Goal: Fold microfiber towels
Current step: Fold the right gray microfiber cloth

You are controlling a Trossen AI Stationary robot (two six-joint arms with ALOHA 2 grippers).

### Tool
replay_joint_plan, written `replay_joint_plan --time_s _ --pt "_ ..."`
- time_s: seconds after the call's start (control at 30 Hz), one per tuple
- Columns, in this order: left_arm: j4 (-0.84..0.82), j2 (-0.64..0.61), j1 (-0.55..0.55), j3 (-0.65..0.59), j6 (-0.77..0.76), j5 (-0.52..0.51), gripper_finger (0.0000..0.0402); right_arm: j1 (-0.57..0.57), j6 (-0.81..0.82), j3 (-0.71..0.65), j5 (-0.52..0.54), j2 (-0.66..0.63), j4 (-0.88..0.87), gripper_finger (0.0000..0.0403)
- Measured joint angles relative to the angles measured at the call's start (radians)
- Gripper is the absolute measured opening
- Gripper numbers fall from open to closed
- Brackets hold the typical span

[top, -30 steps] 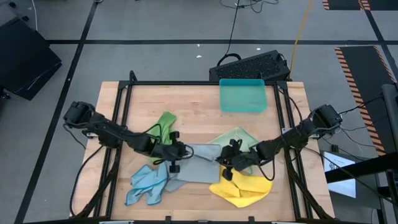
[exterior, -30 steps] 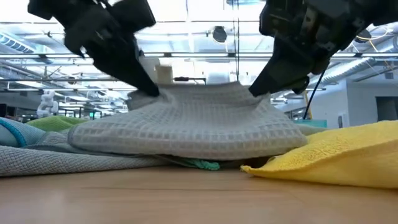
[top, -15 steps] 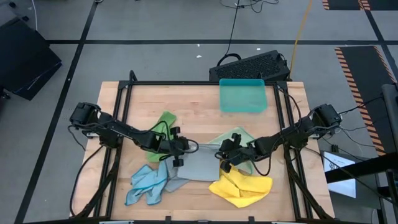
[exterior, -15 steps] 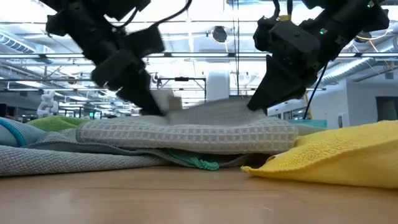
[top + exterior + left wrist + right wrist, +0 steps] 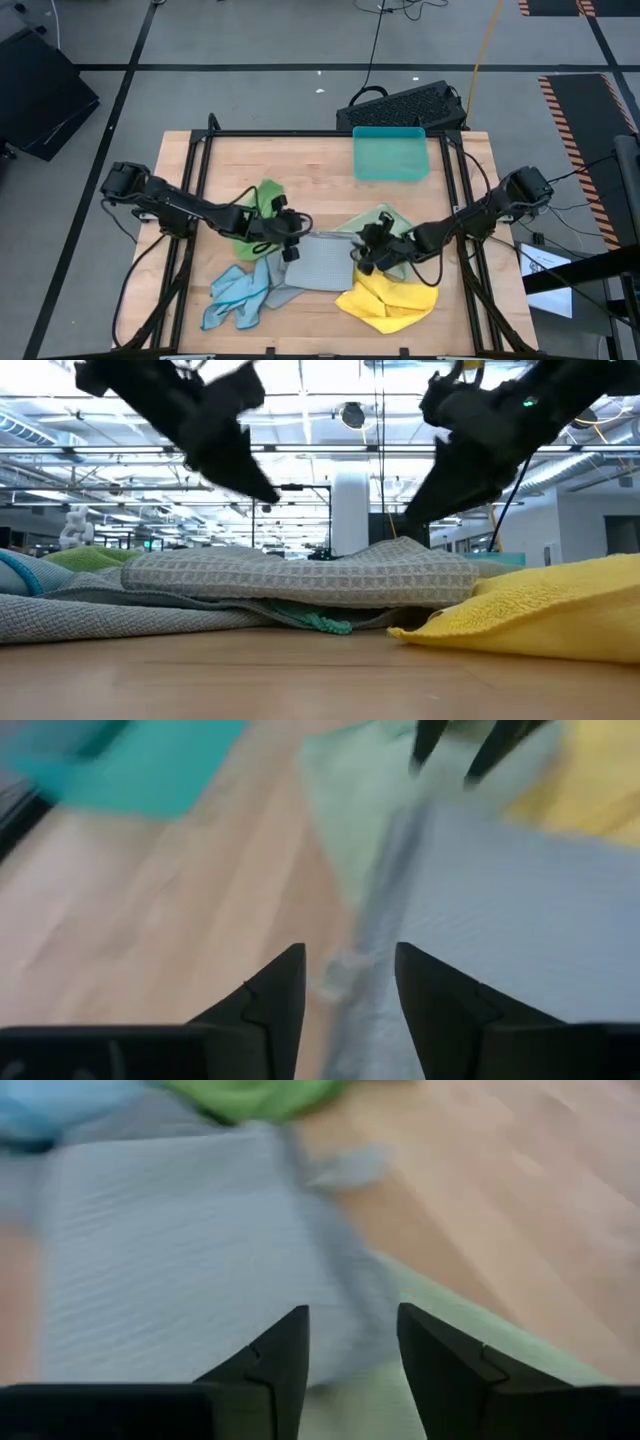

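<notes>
A grey waffle-weave towel (image 5: 320,265) lies folded and flat at the table's middle, its near part resting on other cloths (image 5: 300,575). My left gripper (image 5: 291,240) stands open just above the towel's far left corner. My right gripper (image 5: 360,255) stands open above its far right corner. In the low view both grippers (image 5: 268,495) (image 5: 408,520) hang clear of the cloth. The wrist views show nothing between the left gripper's fingers (image 5: 348,970) or the right gripper's fingers (image 5: 352,1335). A bright green towel (image 5: 262,203) lies left of the grey one, a pale green one (image 5: 385,222) right of it.
A yellow towel (image 5: 392,300) lies crumpled at the near right, and a light blue one (image 5: 232,298) at the near left. The teal tray (image 5: 390,152) sits at the far edge, right of centre. Bare wood shows at the far left.
Both grippers have opened and let go of the grey towel's raised far edge. That edge has dropped, so the towel lies flat on the pile instead of humped up between the fingers. My left gripper has risen a little, clear of the cloth.
</notes>
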Motion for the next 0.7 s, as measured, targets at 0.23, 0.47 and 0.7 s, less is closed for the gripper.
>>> replay_joint_plan --time_s 0.23,0.47,0.7 --pt "0.078 0.051 -0.081 -0.001 0.068 0.030 0.0159 0.020 -0.192 0.001 -0.014 0.091 0.247 0.0098" --pt "0.041 0.146 -0.058 -0.024 0.065 -0.022 0.0159 -0.038 -0.292 0.001 -0.014 0.212 0.356 0.0036" --pt "-0.040 0.209 0.014 -0.027 0.052 -0.101 0.0159 -0.099 -0.280 0.001 -0.013 0.306 0.368 0.0002"
